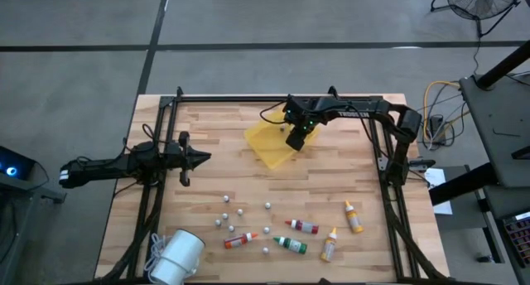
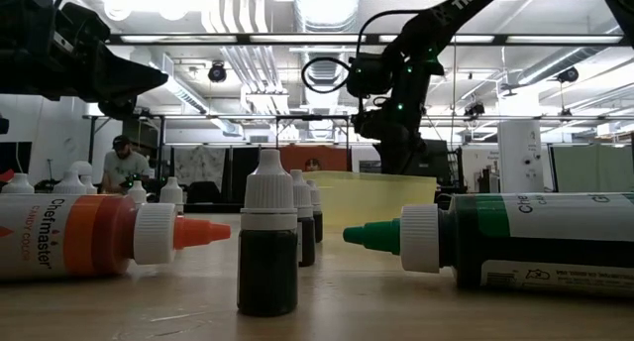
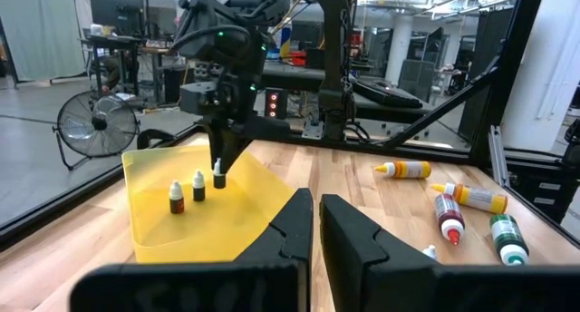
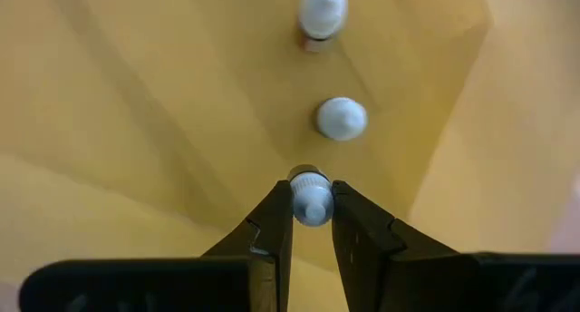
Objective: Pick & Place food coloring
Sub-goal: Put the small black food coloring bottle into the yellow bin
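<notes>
While the right gripper (image 4: 311, 206) pinches an upright white-capped bottle (image 4: 312, 196) directly below inside the yellow tray (image 4: 136, 103), the left gripper (image 3: 315, 223), fingers nearly pressed together, waits well apart.

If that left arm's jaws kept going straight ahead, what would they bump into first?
Probably the right arm's base, straight ahead of the left gripper. The way across the table looks free, though depth is unclear.

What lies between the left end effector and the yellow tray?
Only bare wooden table. In the high view nothing sits between the left end effector and the yellow tray; the left wrist view agrees.
</notes>
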You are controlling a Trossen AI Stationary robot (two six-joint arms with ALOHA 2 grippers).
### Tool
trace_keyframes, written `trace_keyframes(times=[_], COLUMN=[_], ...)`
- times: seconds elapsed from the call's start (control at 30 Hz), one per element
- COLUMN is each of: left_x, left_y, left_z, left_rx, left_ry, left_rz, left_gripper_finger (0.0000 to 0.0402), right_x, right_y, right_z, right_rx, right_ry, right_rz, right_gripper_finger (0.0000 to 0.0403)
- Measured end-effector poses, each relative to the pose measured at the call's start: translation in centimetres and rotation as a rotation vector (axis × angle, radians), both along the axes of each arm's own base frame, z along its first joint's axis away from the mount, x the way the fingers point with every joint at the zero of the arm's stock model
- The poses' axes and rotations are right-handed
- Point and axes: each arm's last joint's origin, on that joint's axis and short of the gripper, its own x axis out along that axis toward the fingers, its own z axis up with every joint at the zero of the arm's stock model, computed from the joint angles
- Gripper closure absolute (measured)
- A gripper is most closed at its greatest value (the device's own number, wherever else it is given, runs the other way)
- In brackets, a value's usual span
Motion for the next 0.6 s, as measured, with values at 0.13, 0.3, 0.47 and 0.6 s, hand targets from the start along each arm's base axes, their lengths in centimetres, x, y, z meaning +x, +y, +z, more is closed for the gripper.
trace_keyframes(times=[0.13,0.3,0.47,0.6], left_x=[0.0,0.0,0.0,0.0], left_y=[0.0,0.0,0.0,0.0], left_z=[0.0,0.0,0.0,0.0], left_rx=[0.000,0.000,0.000,0.000], left_ry=[0.000,0.000,0.000,0.000], left_rz=[-0.001,-0.001,-0.001,0.000], left_gripper_finger=[0.0402,0.0402,0.0402,0.0402], right_x=[-0.1,-0.2,-0.3,-0.4], right_y=[-0.2,-0.1,-0.1,0.0], right_z=[0.0,-0.2,-0.7,-1.1], right_rx=[0.005,-0.004,-0.007,-0.001], right_ry=[-0.005,0.003,-0.015,-0.026], right_rz=[-0.041,-0.058,-0.078,-0.088], right_gripper_finger=[0.0348,0.0348,0.0348,0.0348])
